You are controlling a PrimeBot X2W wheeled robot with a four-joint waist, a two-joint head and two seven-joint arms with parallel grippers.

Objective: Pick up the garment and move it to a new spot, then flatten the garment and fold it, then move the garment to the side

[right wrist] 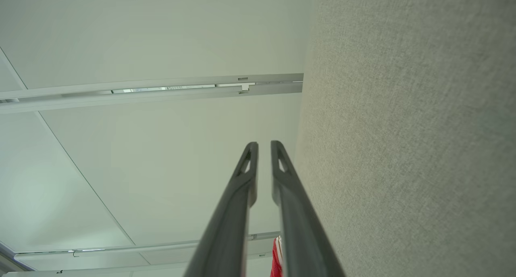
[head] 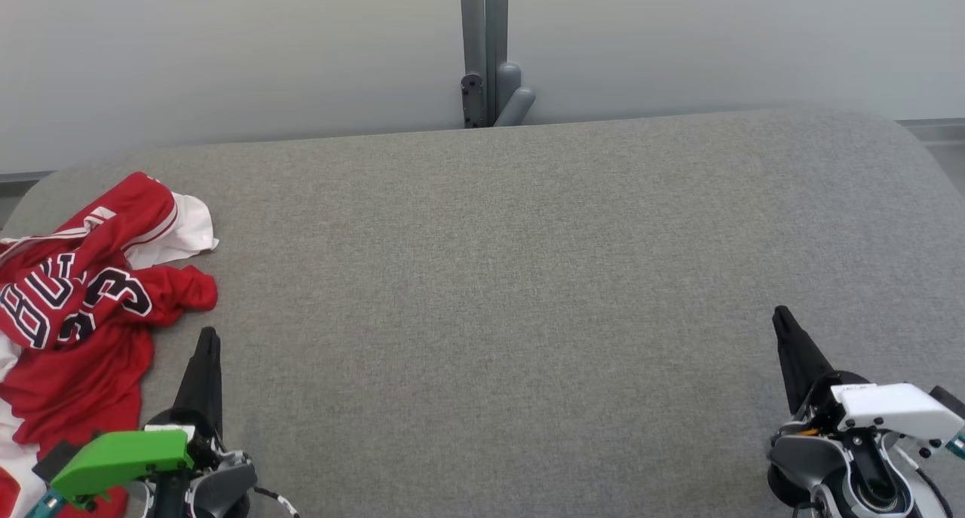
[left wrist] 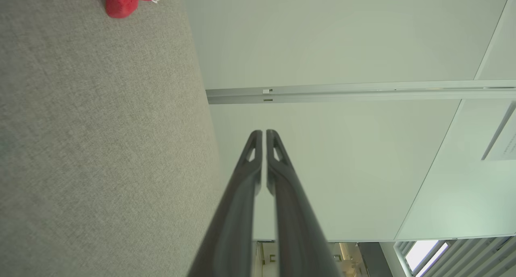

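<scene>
A crumpled red-and-white mesh basketball jersey with dark, white-edged lettering [head: 83,292] is lying bunched at the 9 o'clock edge of the wide desk covered in grey woven fabric [head: 490,277], with part of it running off the head view's edge. The left claw [head: 209,335], carried under a bright green plastic housing [head: 121,458], is sitting at 7 o'clock. Its two long dark fingers are pressing together, gripping nothing and pointing toward 12 o'clock. The tip is lying just beside the jersey's nearest red fold, which is at about 10 o'clock from it, with a narrow strip of bare grey cloth showing between them. The right claw [head: 780,316], under a white plastic housing [head: 889,409], is sitting at 5 o'clock, well apart from the jersey. Its fingers are drawn in to a hairline gap and are carrying nothing, and they too are aiming toward 12 o'clock. Beyond the desk's far edge a grey metal post with a rounded fitting at its foot [head: 484,58] is standing at 12 o'clock against a pale plain wall [head: 226,50].
</scene>
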